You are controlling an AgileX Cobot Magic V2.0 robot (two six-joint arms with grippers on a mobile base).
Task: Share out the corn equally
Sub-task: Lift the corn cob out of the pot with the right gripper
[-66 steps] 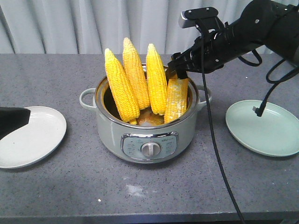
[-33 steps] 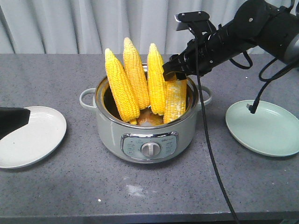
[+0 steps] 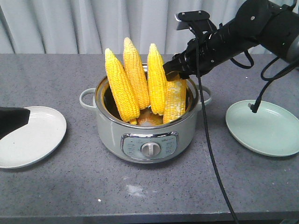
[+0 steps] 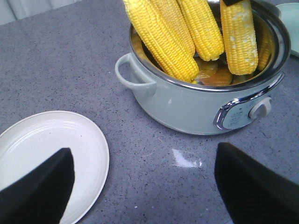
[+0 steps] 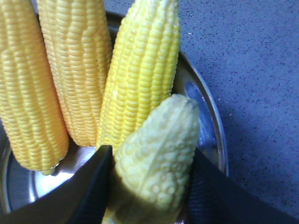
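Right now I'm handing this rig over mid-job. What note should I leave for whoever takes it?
Right gripper: shut on the tip of the rightmost cob, which stands in the pot.
Left gripper: open, holding nothing, above the table by the white plate.
Corn: the other three cobs lean upright in the pot too.
Done: nothing delivered; the white plate and green plate hold no corn.
Left: probably two cobs to each plate, starting with the gripped one.
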